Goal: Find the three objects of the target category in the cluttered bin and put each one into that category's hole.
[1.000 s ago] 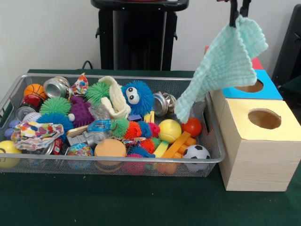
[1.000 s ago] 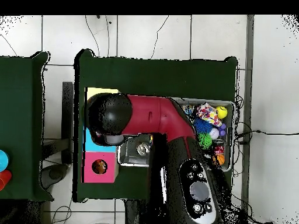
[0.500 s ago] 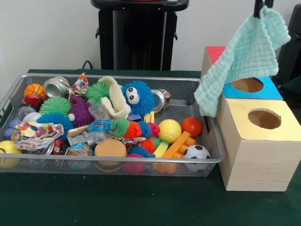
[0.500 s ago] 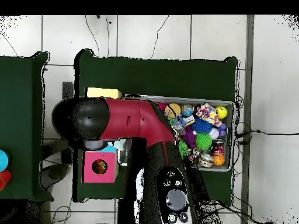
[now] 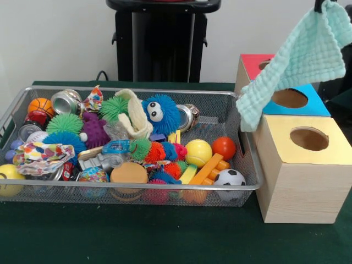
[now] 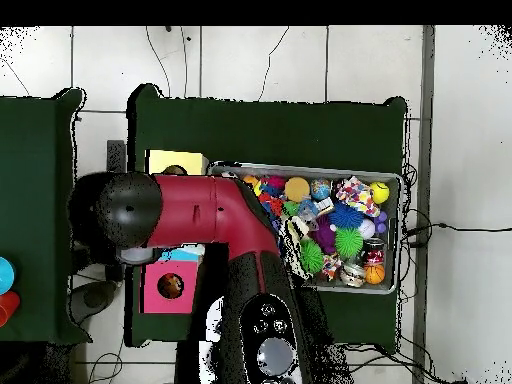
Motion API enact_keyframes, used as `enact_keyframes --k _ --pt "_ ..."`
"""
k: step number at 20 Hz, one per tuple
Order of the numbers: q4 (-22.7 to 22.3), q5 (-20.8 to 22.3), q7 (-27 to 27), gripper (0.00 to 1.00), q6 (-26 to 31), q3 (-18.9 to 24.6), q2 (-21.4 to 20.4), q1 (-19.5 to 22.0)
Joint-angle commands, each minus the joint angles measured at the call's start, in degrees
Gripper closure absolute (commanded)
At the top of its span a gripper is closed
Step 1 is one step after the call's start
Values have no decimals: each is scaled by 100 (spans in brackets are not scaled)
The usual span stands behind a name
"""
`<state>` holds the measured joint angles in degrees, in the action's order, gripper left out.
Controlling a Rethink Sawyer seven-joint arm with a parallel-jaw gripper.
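The gripper, clamped on the mint cloth's top corner, is dangling it over the blue box, right of the wire bin, on a green table.

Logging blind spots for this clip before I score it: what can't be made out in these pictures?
- Gripper: front view, cut off by the top edge; open or shut unclear. Overhead, the arm covers it.
- Blue box: overhead, hidden under the arm; in front, the green cloth covers part of its top.
- Red box: front view, its hole mostly behind the cloth.
- Bin: lower layers buried under toys in both views.
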<state>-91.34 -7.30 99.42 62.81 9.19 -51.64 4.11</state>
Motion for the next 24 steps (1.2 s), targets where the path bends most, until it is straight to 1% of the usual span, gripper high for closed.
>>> enact_keyframes --k 1,4,5,8,9,11,15,19,21,24 --pt "82 -194 1558 100 757 -154 138 14" --pt "453 -253 1729 100 1108 -83 233 9" --pt "494 -291 1769 100 1188 -71 220 6" --pt "903 -346 1930 100 1562 -18 330 12" --pt "924 -366 1947 100 1636 -23 308 6" --pt "1192 -311 1985 100 1887 -24 379 -7" --pt "1915 -193 2207 100 2309 21 712 -80" --pt "2771 -82 2595 100 2571 24 1146 -219" --pt "3210 -75 2794 100 2787 37 1373 -259" --pt "3645 -159 3026 100 3021 65 1598 -281"
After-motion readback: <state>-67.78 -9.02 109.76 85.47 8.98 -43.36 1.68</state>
